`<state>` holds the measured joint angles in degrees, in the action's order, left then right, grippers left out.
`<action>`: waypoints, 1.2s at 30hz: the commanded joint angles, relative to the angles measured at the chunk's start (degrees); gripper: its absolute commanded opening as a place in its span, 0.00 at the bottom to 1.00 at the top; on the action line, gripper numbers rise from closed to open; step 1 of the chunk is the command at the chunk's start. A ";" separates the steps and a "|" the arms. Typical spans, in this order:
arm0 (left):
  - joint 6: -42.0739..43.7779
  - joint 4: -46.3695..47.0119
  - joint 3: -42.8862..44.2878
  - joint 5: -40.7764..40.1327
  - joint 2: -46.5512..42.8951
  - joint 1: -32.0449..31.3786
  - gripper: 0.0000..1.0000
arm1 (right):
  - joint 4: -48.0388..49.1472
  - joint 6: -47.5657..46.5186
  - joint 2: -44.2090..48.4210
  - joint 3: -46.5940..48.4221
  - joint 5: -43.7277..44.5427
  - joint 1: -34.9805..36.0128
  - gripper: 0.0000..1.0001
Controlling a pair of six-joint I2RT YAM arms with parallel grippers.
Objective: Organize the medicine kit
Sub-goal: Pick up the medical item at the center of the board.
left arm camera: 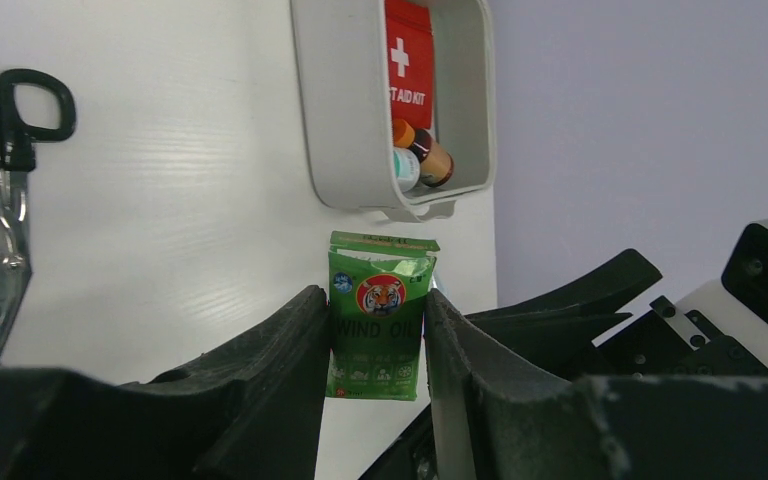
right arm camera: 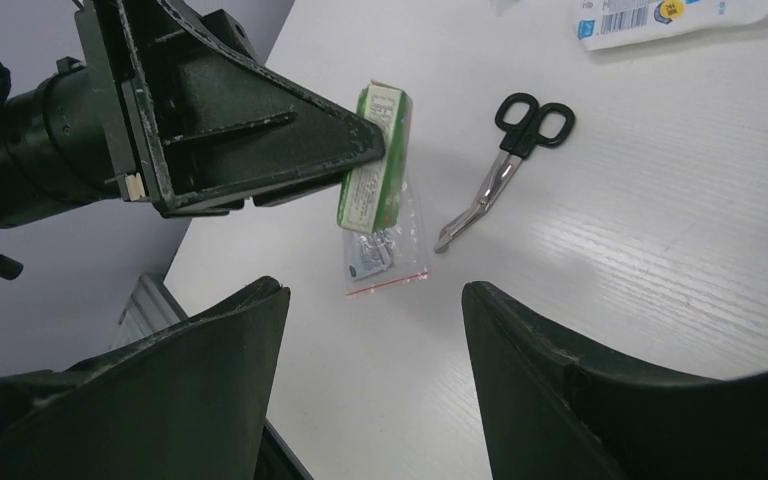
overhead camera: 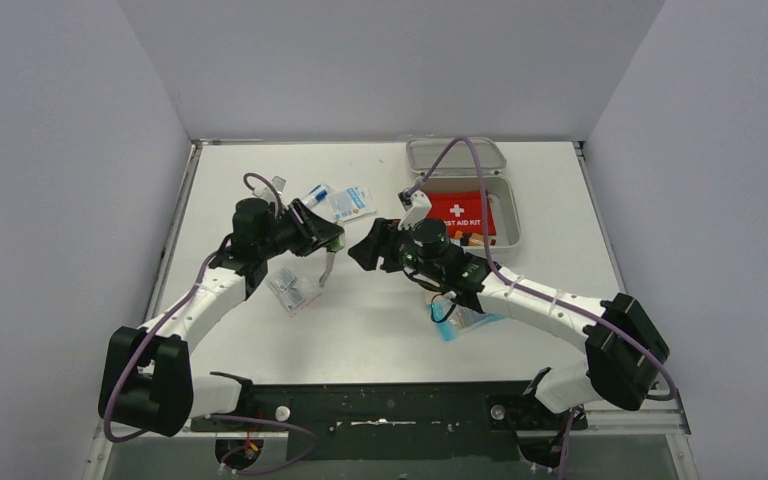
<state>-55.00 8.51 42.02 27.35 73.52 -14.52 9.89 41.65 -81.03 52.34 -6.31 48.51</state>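
- Left gripper [left arm camera: 375, 300], narrow, pinches a green box [left arm camera: 380, 345], long axis pointing up-frame toward the medicine kit [left arm camera: 325, 120].
- Right gripper [right arm camera: 375, 295], wide and empty, faces that box.
- The medicine kit lies open, upper right in the top view, nearer the right gripper.

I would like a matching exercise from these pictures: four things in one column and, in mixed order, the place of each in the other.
1. green box
2. red pouch
3. scissors
4. lid

a. inside the kit
b. lying on the table
c. folded back behind the kit
d. gripped between the left fingers

Pairs: 1-d, 2-a, 3-b, 4-c.
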 commanded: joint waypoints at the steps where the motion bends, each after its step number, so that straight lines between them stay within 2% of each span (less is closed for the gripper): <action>1: -4.65 7.11 -0.55 0.76 -2.41 -1.20 0.35 | 3.32 -2.02 -1.89 4.91 3.88 1.46 0.66; 16: -9.64 13.52 -3.29 -0.19 -2.42 -6.77 0.34 | 1.54 -3.39 -5.12 8.02 7.32 1.85 0.64; 23: -10.21 14.80 -3.38 -0.82 -2.65 -8.40 0.33 | 1.69 -4.21 -5.33 7.71 9.39 2.12 0.52; 31: -11.12 15.78 -3.48 -1.07 -2.70 -9.39 0.35 | 2.06 -5.39 -4.09 6.80 11.58 2.20 0.26; 36: -10.59 14.94 -3.18 -1.11 -3.21 -9.74 0.46 | 1.83 -6.44 -3.02 5.60 12.54 1.94 0.24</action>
<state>-65.41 20.18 38.15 24.05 72.49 -22.90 8.43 36.67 -86.13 57.43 2.35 50.72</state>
